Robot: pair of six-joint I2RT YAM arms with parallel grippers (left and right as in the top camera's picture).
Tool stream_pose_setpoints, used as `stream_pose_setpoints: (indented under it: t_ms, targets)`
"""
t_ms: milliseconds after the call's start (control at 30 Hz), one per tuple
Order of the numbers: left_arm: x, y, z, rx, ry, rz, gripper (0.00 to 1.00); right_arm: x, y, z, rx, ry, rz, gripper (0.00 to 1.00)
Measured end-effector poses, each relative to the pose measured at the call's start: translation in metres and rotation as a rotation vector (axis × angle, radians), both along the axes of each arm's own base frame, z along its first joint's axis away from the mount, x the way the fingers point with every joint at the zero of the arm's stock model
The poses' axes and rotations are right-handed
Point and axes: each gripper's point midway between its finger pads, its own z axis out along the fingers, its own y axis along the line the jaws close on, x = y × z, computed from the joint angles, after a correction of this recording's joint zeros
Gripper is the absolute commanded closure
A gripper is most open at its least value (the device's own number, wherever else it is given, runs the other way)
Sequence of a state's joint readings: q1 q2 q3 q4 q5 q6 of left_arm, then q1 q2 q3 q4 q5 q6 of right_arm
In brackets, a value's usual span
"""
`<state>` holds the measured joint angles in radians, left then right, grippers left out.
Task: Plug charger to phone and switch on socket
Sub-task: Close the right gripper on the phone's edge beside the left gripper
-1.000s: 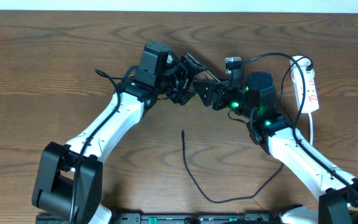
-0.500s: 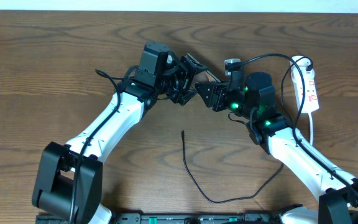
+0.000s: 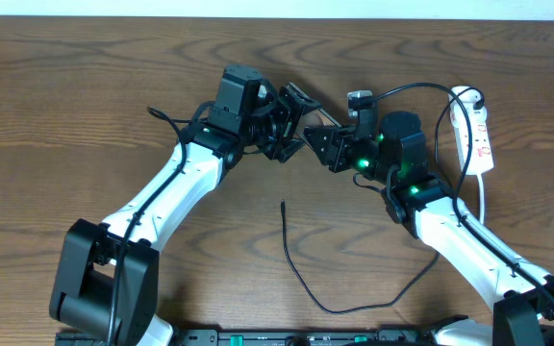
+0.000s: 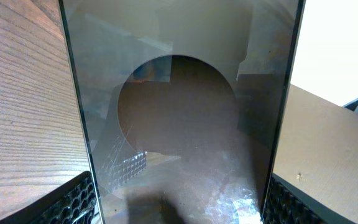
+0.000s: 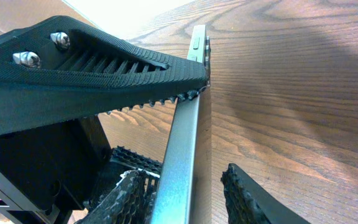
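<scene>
The bronze-brown phone (image 4: 179,112) fills the left wrist view, its round darker mark in the middle. My left gripper (image 4: 179,208) is shut on its two long edges and holds it above the table. In the right wrist view I see the phone's metal edge (image 5: 188,137) standing between the fingers of my right gripper (image 5: 182,180). One pad (image 5: 129,193) is against it and the other pad (image 5: 247,196) stands apart. In the overhead view both grippers, left (image 3: 291,120) and right (image 3: 323,144), meet at mid-table. The black charger cable (image 3: 301,284) lies loose on the table, its plug tip (image 3: 284,204) free.
The white power strip (image 3: 479,135) with red markings lies at the far right, its white cord (image 3: 482,207) trailing toward the front. A black cable runs from the strip under my right arm. The charger cable loops across the front middle of the wooden table (image 3: 85,96).
</scene>
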<state>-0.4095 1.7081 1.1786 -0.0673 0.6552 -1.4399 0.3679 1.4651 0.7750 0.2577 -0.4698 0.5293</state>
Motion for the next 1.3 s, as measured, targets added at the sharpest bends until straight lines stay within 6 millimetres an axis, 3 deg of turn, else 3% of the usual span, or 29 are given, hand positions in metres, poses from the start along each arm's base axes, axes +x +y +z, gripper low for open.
stream_pose_setpoints:
  t_ms: [733,967,1300]
  targets:
    - [0.0,0.0,0.0,0.0,0.0,0.0,0.93,0.0,0.0,-0.0002,0.0,0.0,0.0,0.68]
    - [0.0,0.0,0.0,0.0,0.0,0.0,0.93,-0.0001,0.0001,-0.0002,0.0,0.0,0.0,0.77]
    - [0.0,0.0,0.0,0.0,0.0,0.0,0.93,0.0008,-0.0008,-0.0005,-0.003,-0.001,-0.006,0.82]
